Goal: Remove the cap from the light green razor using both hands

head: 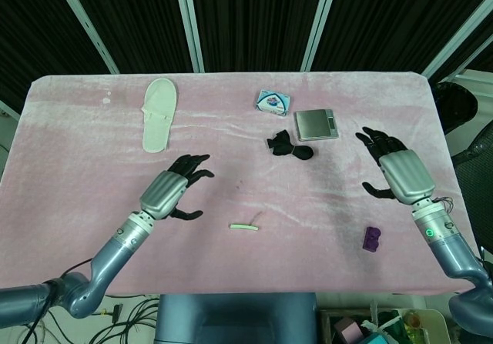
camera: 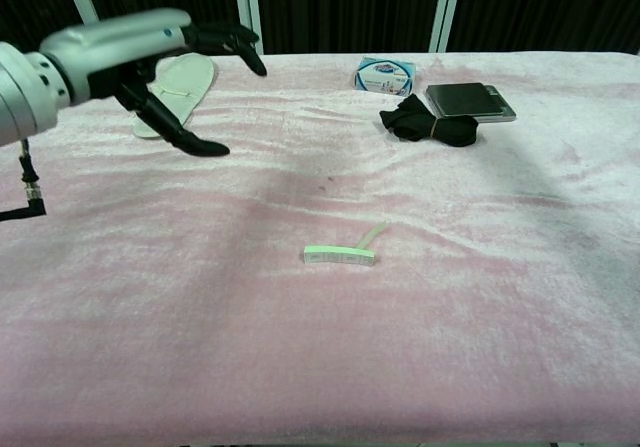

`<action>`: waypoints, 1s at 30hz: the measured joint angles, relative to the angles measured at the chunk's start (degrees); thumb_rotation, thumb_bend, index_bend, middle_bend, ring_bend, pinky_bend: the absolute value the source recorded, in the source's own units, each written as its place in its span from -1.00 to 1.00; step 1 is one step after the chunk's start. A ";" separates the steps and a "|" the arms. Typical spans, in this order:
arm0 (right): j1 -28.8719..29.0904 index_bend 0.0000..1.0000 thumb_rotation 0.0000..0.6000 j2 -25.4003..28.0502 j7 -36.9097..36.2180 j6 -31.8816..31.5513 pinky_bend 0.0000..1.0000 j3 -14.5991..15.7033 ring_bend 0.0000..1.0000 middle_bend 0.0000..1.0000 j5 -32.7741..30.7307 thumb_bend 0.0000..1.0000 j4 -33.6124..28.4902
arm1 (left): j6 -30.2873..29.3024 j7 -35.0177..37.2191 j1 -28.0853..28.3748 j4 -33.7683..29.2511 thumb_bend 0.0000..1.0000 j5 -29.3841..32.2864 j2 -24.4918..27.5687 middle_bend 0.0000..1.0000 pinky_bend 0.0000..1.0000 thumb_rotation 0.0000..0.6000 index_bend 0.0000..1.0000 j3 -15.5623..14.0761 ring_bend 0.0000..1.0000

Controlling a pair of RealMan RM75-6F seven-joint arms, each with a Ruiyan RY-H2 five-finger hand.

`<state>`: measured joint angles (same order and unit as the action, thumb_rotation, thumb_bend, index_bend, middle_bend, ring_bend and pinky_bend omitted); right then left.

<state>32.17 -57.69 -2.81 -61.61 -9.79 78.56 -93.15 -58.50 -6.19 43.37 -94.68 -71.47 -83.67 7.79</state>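
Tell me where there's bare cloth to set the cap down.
Bare cloth lies between the razor and the purple object, and along the front edge. It is crowded around the black bundle, scale and packet.

Two hands hang over the table — the left hand (head: 176,188) and the right hand (head: 397,171), each empty with fingers spread. One light green razor (head: 245,225) lies on one pink cloth (head: 77,175). There is one pale slipper (head: 158,115), one blue-and-white packet (head: 273,101), one flat grey scale (head: 316,124), one bundle of black fabric (head: 288,145) and one small purple object (head: 372,238) — nine things in all, counting the hands.
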 measured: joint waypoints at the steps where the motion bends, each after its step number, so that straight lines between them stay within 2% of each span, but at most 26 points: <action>1: 0.08 -1.00 1.00 0.10 0.06 0.13 -0.71 -0.09 -0.89 -1.00 0.01 -0.54 -0.16 | 1.12 -2.06 0.56 0.57 -0.63 1.87 -1.06 -0.94 -1.00 1.00 -0.47 -0.06 -1.00; 8: 1.25 -1.00 1.00 -0.51 0.99 1.98 -0.71 -0.66 -0.89 -1.00 -1.00 -0.54 0.07 | 5.68 -10.97 3.83 4.46 -0.63 11.45 -8.68 -0.93 -1.00 1.00 -0.39 0.24 -1.00; 16: 2.65 -1.00 1.00 -3.39 3.20 3.15 -0.71 -0.46 -0.89 -1.00 -0.47 -0.54 0.47 | 7.60 -14.11 6.50 7.95 -0.63 14.52 -14.18 -0.92 -1.00 1.00 -0.34 1.09 -1.00; 20: 3.59 -1.00 1.00 -5.34 4.92 4.22 -0.71 -0.25 -0.89 -1.00 -0.68 -0.54 1.09 | 8.33 -15.93 7.40 9.38 -0.52 16.47 -15.69 -0.92 -1.00 1.00 -0.32 1.15 -1.00; 30: 5.41 -0.98 1.00 -8.91 5.40 6.74 -0.71 -0.34 -0.89 -1.00 -2.41 -0.54 3.71 | 9.59 -16.83 8.37 11.84 -0.39 18.33 -17.97 -0.89 -1.00 1.00 -0.25 1.05 -1.00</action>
<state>37.58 -66.60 2.60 -54.88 -10.13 76.15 -89.44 -48.91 -23.03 51.74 -82.85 -53.14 -101.64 8.84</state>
